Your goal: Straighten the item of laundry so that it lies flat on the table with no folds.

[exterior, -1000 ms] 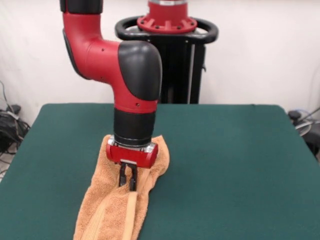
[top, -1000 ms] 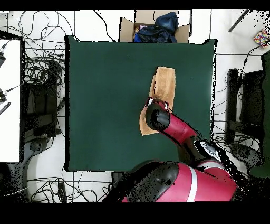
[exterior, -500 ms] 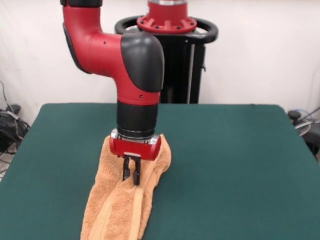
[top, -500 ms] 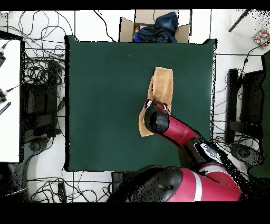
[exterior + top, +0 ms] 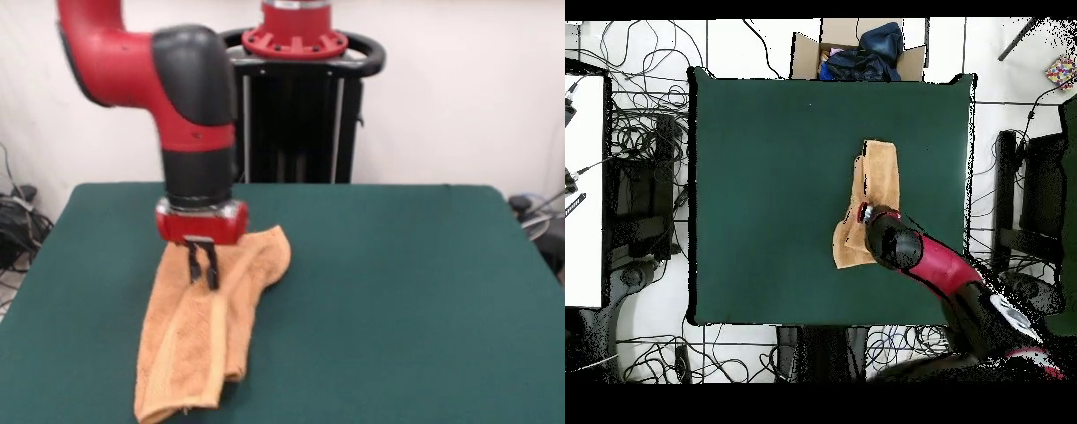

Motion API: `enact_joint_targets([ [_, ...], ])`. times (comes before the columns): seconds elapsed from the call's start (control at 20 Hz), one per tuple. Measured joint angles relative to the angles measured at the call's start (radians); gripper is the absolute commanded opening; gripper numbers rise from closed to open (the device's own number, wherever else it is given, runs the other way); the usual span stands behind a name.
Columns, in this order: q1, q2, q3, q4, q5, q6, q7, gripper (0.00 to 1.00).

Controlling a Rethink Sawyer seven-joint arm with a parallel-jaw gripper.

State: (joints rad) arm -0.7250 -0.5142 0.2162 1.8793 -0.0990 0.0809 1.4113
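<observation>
The orange-tan terry-cloth towel (image 5: 212, 327) lies on the dark green felt-topped table (image 5: 397, 291) as one long narrow strip, left of the middle in the front view, running from below my wrist toward the near edge. Its long sides are folded inward, so part of its surface is hidden beneath itself, and my red and black arm covers a piece of its far end in the overhead view. My gripper (image 5: 202, 268) hangs over the far part of the strip; my two dark fingertips stand close together and seem to pinch a ridge of cloth between them, though the contact is hard to make out. I count one towel, one table and one gripper. The near end of the towel stops well short of the table's near edge. To the right of the towel a wide stretch of green felt lies open, with a narrower band on the left.
</observation>
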Motion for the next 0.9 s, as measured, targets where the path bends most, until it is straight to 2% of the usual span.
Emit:
enact_joint_targets([
  [0.1,-0.081,-0.027,0.028,0.000,-0.039,0.105,-0.002,0.00],
  [0.45,-0.240,-0.117,0.063,0.000,-0.094,0.403,-0.017,0.00],
  [0.65,-0.286,-0.203,0.072,0.000,-0.118,0.535,-0.017,0.00],
  [0.9,-0.285,-0.293,0.084,0.000,-0.134,0.592,-0.017,0.00],
])
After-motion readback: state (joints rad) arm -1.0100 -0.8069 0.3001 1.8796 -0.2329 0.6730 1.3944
